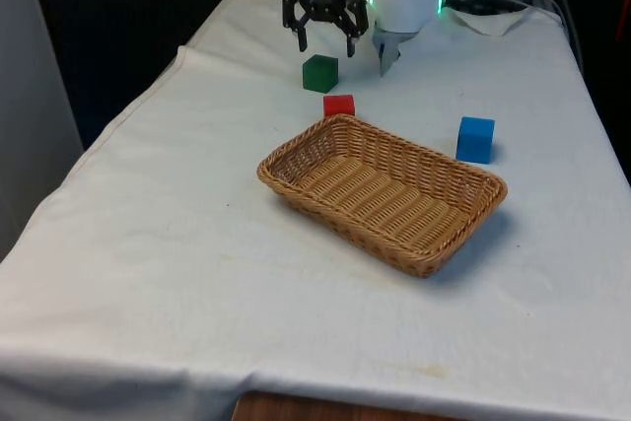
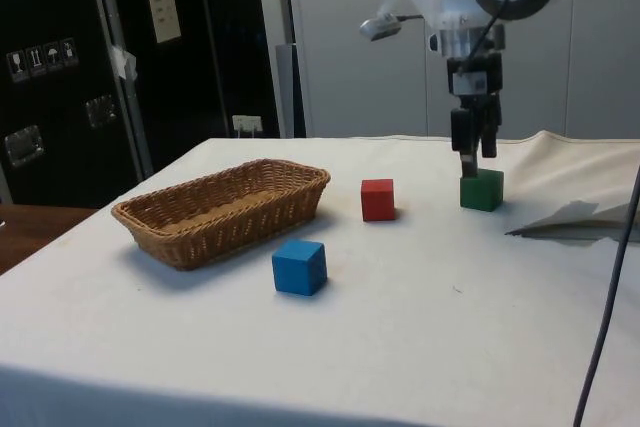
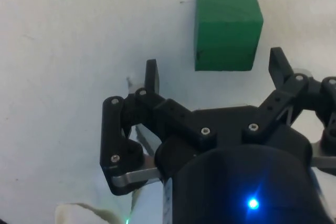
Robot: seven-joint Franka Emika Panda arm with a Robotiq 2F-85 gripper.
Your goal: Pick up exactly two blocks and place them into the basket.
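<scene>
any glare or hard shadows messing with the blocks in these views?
Front view: even light, soft shadow beside the blue block, no glare. Side view: faint shadows under the red block and basket. Wrist view: green block evenly lit, white cloth bright around it.

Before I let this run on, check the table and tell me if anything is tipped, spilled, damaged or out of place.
Nothing stands out. The basket sits flat and holds nothing. The green block, red block and blue block each rest flat on the white cloth, apart from one another. The gripper hangs open above the green block.
</scene>
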